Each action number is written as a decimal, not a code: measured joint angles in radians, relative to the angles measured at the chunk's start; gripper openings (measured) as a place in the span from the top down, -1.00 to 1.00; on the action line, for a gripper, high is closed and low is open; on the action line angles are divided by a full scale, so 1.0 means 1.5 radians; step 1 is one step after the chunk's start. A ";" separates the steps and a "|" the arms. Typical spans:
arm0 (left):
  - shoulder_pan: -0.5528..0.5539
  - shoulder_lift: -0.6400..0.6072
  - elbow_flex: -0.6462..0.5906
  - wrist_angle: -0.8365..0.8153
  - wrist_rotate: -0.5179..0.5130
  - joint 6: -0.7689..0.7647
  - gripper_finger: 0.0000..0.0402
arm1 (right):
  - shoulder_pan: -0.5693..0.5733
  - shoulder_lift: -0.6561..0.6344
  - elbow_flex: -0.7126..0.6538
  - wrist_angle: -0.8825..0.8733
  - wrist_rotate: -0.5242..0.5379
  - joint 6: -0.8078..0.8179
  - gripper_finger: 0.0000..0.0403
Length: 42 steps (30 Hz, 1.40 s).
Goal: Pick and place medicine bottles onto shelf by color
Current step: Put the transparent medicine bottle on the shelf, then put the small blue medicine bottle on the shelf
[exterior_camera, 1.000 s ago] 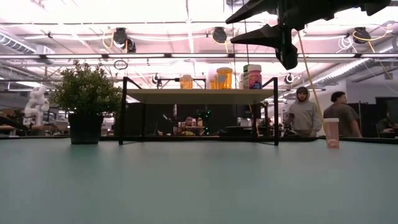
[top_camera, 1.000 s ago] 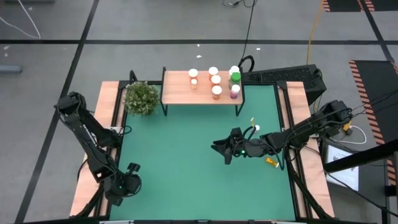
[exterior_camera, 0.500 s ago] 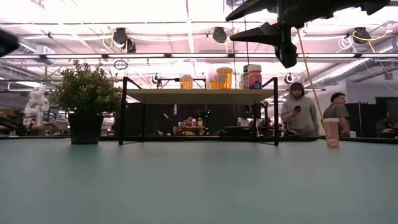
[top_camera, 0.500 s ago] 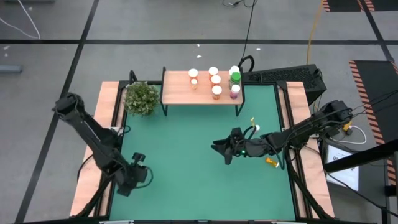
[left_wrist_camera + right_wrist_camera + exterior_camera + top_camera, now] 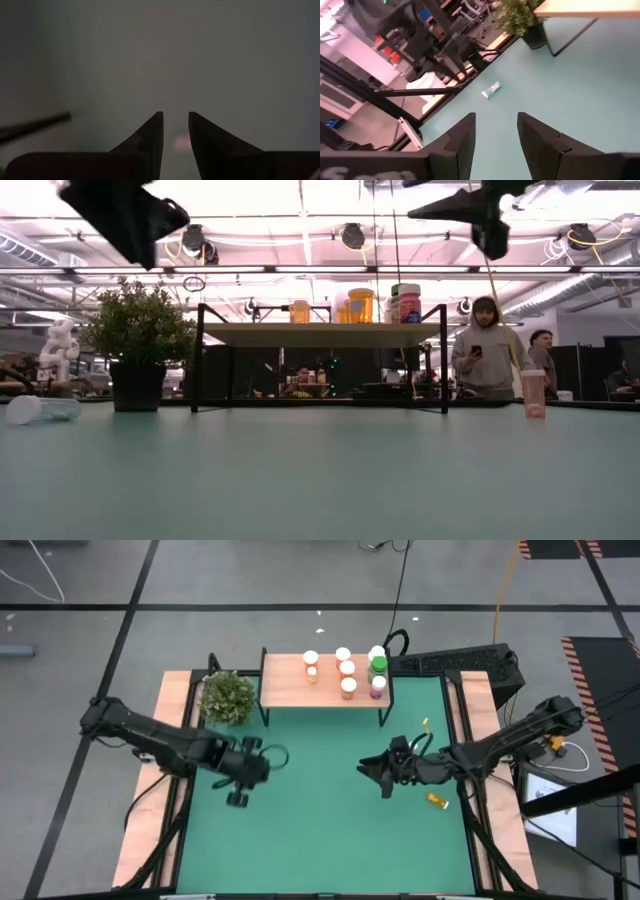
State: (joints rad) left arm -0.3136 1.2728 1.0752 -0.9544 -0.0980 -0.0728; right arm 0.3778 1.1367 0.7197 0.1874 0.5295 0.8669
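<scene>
We note a greenish bottle (image 5: 40, 410) lying on its side at the mat's left edge. The left gripper (image 5: 238, 790) hovers over the mat, fingers slightly parted, holding nothing. The shelf (image 5: 285, 690) carries several bottles (image 5: 345, 668) at its right half. The right gripper (image 5: 380, 772) hovers mid-mat, fingers parted, empty. A pink bottle (image 5: 533, 393) stands upright at right.

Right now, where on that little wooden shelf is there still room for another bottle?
The shelf's left part, toward the plant, is bare wood. The medicine bottles crowd its right half. The green mat is mostly open too.
</scene>
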 joint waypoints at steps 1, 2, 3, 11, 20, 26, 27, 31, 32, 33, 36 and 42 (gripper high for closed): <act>0.021 0.000 0.008 -0.015 0.000 0.006 0.54 | 0.003 -0.012 0.000 -0.016 0.007 -0.001 0.31; 0.038 0.000 0.012 -0.030 0.000 0.018 0.54 | 0.004 -0.021 0.000 -0.028 0.015 -0.001 0.31; 0.052 0.000 0.012 -0.051 -0.001 0.036 0.54 | 0.006 -0.030 0.000 -0.042 0.020 -0.001 0.31; 0.050 0.000 -0.094 -0.168 0.037 0.241 0.42 | 0.007 -0.051 0.000 -0.074 0.035 -0.010 0.31; 0.000 0.000 -0.225 -0.094 0.027 0.376 -0.16 | 0.011 -0.033 0.000 -0.061 0.069 -0.010 0.31; -0.007 0.000 -0.246 -0.030 -0.005 0.452 -0.32 | 0.004 -0.032 0.000 -0.060 0.084 -0.010 0.31; -0.007 0.000 -0.248 -0.014 -0.005 0.459 -0.32 | 0.001 -0.031 0.000 -0.060 0.086 -0.010 0.31; -0.004 0.000 -0.276 0.056 0.014 0.456 -0.24 | -0.012 -0.031 0.000 -0.055 0.085 -0.009 0.31; -0.004 0.000 -0.285 0.066 0.024 0.452 -0.21 | -0.012 -0.031 0.000 -0.053 0.085 -0.009 0.31; -0.004 0.000 -0.294 0.069 0.032 0.449 -0.18 | -0.012 -0.031 0.000 -0.051 0.085 -0.010 0.31; -0.004 0.000 -0.321 0.067 0.035 0.449 -0.08 | -0.012 -0.031 0.000 -0.048 0.085 -0.010 0.31; -0.004 0.000 -0.354 0.082 0.035 0.437 0.13 | -0.026 -0.031 0.000 -0.048 0.084 -0.015 0.31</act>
State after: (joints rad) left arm -0.3191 1.2732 0.5446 -0.8318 -0.0448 0.5827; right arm 0.3381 1.0901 0.7198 0.1158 0.6556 0.8446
